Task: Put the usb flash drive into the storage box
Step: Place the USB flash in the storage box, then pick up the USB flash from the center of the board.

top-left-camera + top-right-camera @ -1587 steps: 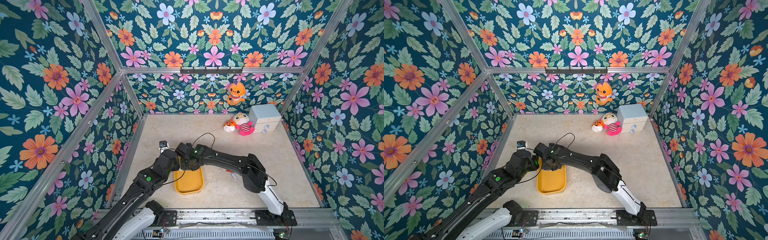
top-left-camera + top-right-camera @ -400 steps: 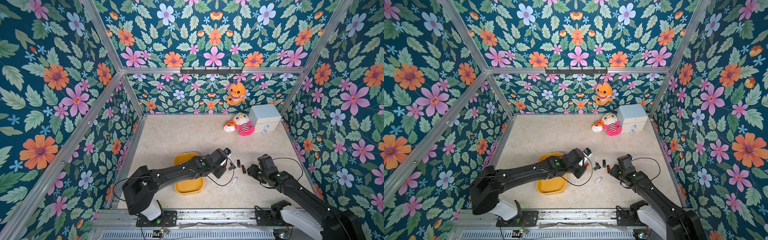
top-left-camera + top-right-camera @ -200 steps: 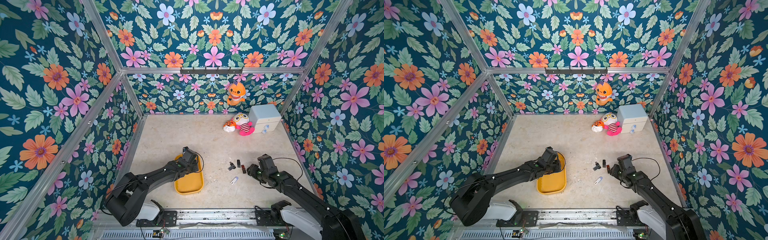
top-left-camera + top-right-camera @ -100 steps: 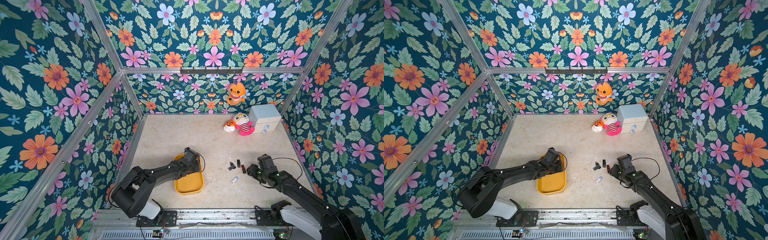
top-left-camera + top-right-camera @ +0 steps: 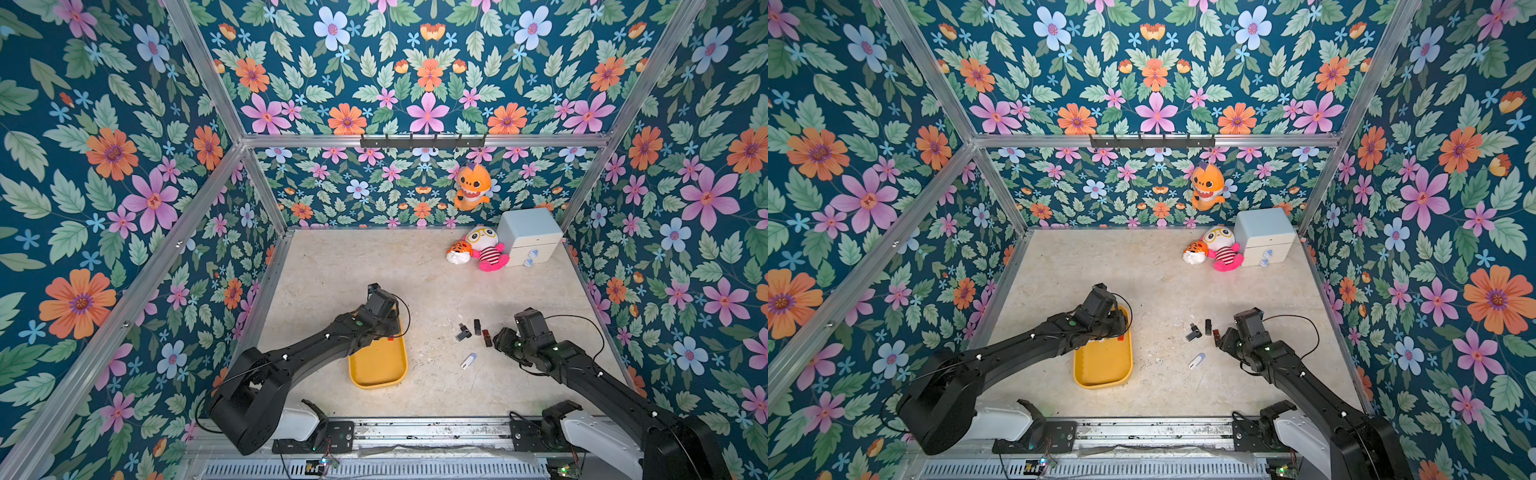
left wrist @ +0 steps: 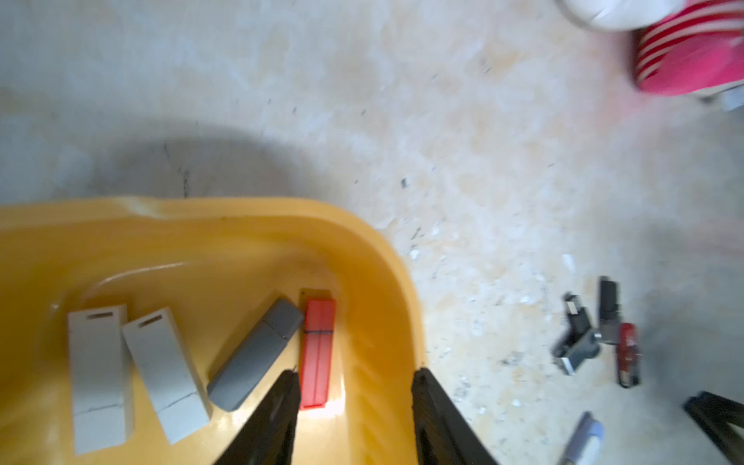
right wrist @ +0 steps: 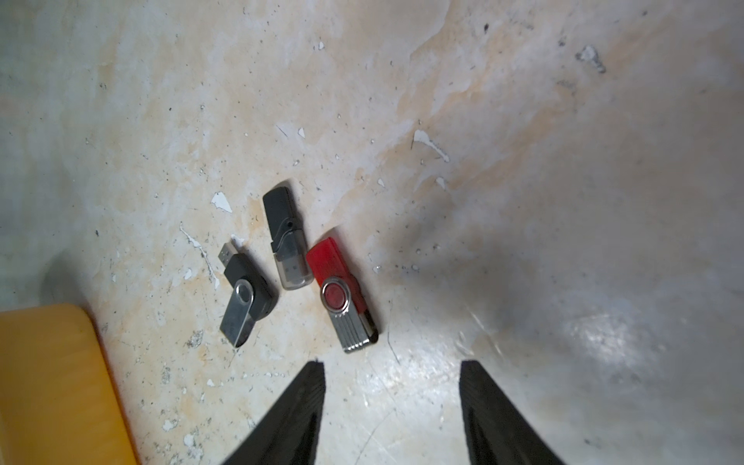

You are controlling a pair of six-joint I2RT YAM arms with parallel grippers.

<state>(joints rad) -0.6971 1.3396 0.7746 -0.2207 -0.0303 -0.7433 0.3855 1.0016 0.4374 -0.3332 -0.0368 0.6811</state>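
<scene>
Storage box point(image 5: 376, 370): yellow tray, lower centre in both top views, between the two arms; near half bare, far end loaded. Sited within reach of either arm, by judgement.
Loose white drive point(image 5: 468, 360): flat on the table point(image 5: 353, 266), right of the tray, apart from all else; outside the box.
Right gripper point(image 7: 391, 364): jaws partly spread, nothing between; low over the table, just short of the red swivel drive point(image 7: 342, 298). Probably lined up for that pick.
Left gripper point(image 6: 355, 376): jaws partly spread, empty; over the tray's far end, bottom centre of the wrist frame. Spread consistent with a drop into the box, by judgement.
Red capped flash drive point(image 6: 318, 348): flat on the tray floor along the side wall, just beside one finger point(image 6: 282, 414); contact not determinable.
Other tray contents: grey drive point(image 6: 257, 354) angled beside the red one; two white drives point(image 6: 98, 374) side by side, lower left of that frame.
Table cluster: black swivel drive point(image 7: 245, 298), black drive with clear cap point(image 7: 286, 241) and the red swivel drive close together, centre of the right wrist frame; none in the box.
Progress: four inside, four outside; unfinished, by judgement.
Plush toys point(image 5: 484, 249): upper right of the floor, beside the drawer cabinet point(image 5: 528, 237); well apart from the work.
Hanging orange toy point(image 5: 471, 191): on the back wall, above the plush toys; no part in the task.
</scene>
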